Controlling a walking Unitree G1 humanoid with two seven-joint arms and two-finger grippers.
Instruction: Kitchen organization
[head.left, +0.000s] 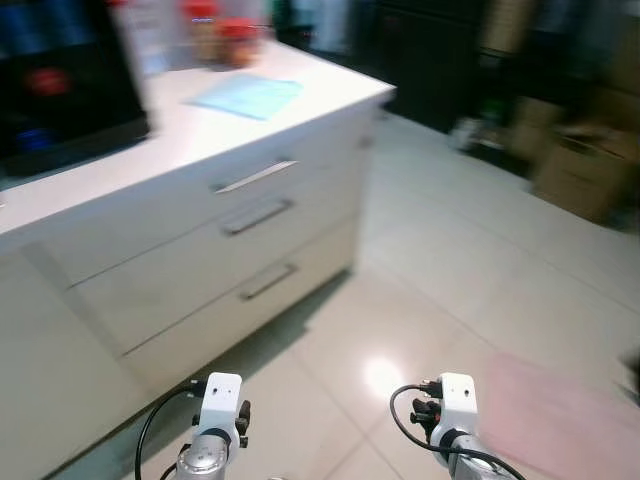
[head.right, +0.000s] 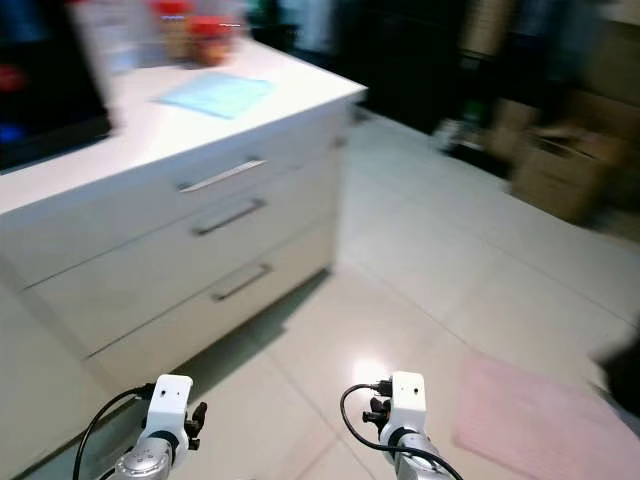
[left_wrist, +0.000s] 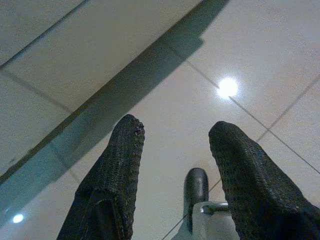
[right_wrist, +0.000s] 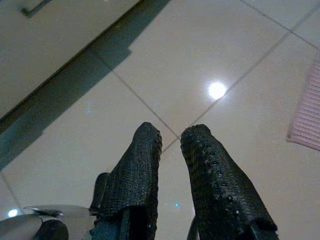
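Note:
A white kitchen counter (head.left: 190, 130) with three handled drawers (head.left: 255, 215) stands ahead on my left, blurred. On its top lie a light blue cloth (head.left: 248, 95) and jars with red lids (head.left: 225, 35), beside a black appliance (head.left: 60, 80). Both arms hang low over the tiled floor, the left wrist (head.left: 220, 400) near the counter's base and the right wrist (head.left: 455, 400) further out. My left gripper (left_wrist: 177, 125) is open with nothing between its fingers. My right gripper (right_wrist: 172, 130) is shut and holds nothing.
A pink mat (head.left: 560, 420) lies on the glossy floor tiles (head.left: 430, 250) at the right. Cardboard boxes (head.left: 585, 170) stand at the far right, with dark furniture (head.left: 430, 60) behind. Open floor stretches ahead, to the right of the counter.

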